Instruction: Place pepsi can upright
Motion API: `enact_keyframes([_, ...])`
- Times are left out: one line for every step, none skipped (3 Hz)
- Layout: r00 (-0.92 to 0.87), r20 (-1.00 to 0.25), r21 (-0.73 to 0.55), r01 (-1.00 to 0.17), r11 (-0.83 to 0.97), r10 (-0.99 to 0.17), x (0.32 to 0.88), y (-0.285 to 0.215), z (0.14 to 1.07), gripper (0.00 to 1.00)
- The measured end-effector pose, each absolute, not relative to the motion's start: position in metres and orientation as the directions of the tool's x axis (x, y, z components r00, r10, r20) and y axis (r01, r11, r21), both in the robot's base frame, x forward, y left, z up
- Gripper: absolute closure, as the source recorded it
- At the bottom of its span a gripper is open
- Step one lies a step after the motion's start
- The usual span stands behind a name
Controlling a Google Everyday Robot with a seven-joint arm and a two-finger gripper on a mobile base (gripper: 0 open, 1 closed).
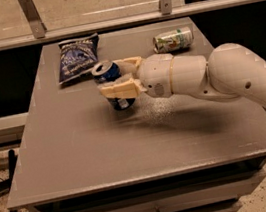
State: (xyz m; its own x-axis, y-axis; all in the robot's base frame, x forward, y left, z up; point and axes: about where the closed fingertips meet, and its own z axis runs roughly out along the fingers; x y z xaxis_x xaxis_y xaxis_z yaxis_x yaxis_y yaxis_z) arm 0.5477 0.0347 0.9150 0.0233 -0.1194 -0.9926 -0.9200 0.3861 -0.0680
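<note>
The pepsi can (110, 76) is dark blue with a silver top, tilted a little to the left. It sits in my gripper (114, 78) near the middle of the grey table (80, 152), its bottom at or just above the surface. The cream fingers (120, 89) are shut on the can, one in front and one behind. My white arm reaches in from the right.
A blue crinkled chip bag (76, 56) lies at the back left of the table. A white-and-green can (173, 40) lies on its side at the back right. A metal rail and glass stand behind the table.
</note>
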Motion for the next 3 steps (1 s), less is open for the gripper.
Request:
enact_keyframes([0.009,-0.994,-0.052,-0.92,0.389,-0.113,0.548,0.027,0.908,1.0])
enact_keyframes([-0.006,-0.995,-0.036,-0.917,0.398,-0.104,0.549,0.02,0.902,0.87])
enact_keyframes([-0.009,-0.995,-0.032,-0.914,0.404,-0.101,0.548,0.012,0.899,0.65])
